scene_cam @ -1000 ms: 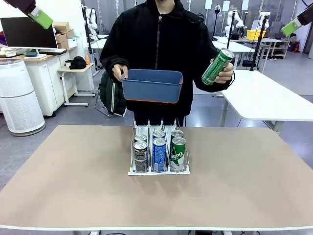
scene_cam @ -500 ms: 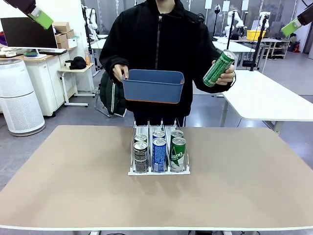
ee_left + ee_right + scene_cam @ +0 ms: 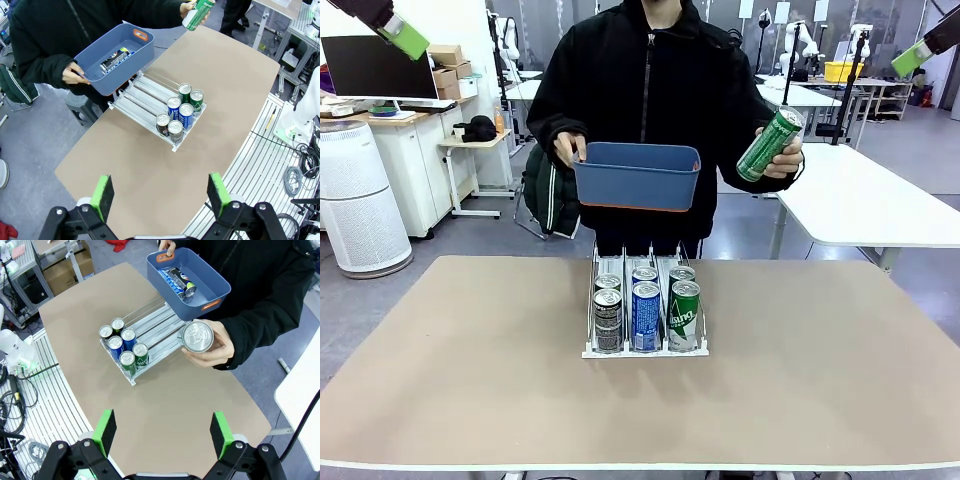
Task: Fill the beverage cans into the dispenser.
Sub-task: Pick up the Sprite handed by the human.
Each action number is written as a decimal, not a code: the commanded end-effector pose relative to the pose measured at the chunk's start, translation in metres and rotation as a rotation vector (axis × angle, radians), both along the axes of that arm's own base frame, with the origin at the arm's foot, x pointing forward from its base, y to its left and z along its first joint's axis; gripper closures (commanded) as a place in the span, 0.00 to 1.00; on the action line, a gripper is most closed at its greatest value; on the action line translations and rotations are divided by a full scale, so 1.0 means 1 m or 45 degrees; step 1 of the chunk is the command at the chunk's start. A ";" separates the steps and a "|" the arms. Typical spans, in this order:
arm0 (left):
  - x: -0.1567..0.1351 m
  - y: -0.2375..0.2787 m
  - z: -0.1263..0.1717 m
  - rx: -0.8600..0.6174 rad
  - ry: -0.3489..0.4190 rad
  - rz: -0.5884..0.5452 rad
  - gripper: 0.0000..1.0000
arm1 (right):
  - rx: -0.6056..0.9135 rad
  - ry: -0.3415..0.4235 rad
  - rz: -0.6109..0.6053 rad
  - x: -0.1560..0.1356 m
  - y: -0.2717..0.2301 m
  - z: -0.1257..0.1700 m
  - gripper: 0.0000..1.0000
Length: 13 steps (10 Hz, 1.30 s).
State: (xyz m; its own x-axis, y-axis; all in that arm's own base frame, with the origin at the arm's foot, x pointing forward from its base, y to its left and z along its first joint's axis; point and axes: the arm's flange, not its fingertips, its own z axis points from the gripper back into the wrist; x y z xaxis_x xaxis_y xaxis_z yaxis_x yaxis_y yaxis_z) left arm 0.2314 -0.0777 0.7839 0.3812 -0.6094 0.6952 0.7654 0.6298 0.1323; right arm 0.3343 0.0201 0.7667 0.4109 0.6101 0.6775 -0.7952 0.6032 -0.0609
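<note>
Left jaws and right jaws are both wide open with nothing held, parked high above the brown desk (image 3: 470, 380).

Low white wire-lane dispenser (image 3: 645, 349) sits mid-desk. It holds six slim cans (image 3: 646, 315), two per lane, packed at my end. The far lane halves are bare.

Person's hand (image 3: 786, 152) holds out a tilted green slim can with silver top (image 3: 768, 146) on my right, well above the desk (looks like a handover, my guess).

Plan:
- Right arm takes it, pads on the body clear of their fingers, matching the tilt.
- Then upright it and set it behind the green pair.

Watch:
- Thin dividers leave one can's width.
- Blue plastic bin (image 3: 635, 178) (more cans inside) hangs over the rack's far end.
- There is plenty of bare desk either side for the approach.
</note>
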 end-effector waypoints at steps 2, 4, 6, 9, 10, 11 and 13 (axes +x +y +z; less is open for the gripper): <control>0.000 -0.001 0.000 -0.014 0.002 0.010 0.00 | -0.095 0.053 0.016 0.052 0.024 0.011 0.00; 0.000 -0.001 0.000 -0.014 0.002 0.010 0.00 | -0.148 0.057 0.041 0.079 0.042 0.004 0.00; 0.000 -0.001 0.000 -0.014 0.002 0.010 0.00 | -0.181 0.117 0.084 0.100 0.057 -0.008 0.00; 0.000 -0.001 0.000 -0.014 0.002 0.010 0.00 | -0.217 0.153 0.033 0.124 0.083 -0.029 0.00; 0.000 -0.001 0.000 -0.014 0.002 0.010 0.00 | -0.232 0.164 0.021 0.125 0.087 -0.035 0.00; 0.000 -0.001 0.000 -0.014 0.002 0.010 0.00 | -0.249 0.163 0.011 0.128 0.089 -0.039 0.00; 0.000 -0.001 0.000 -0.014 0.002 0.010 0.00 | -0.239 0.192 0.043 0.131 0.094 -0.045 0.00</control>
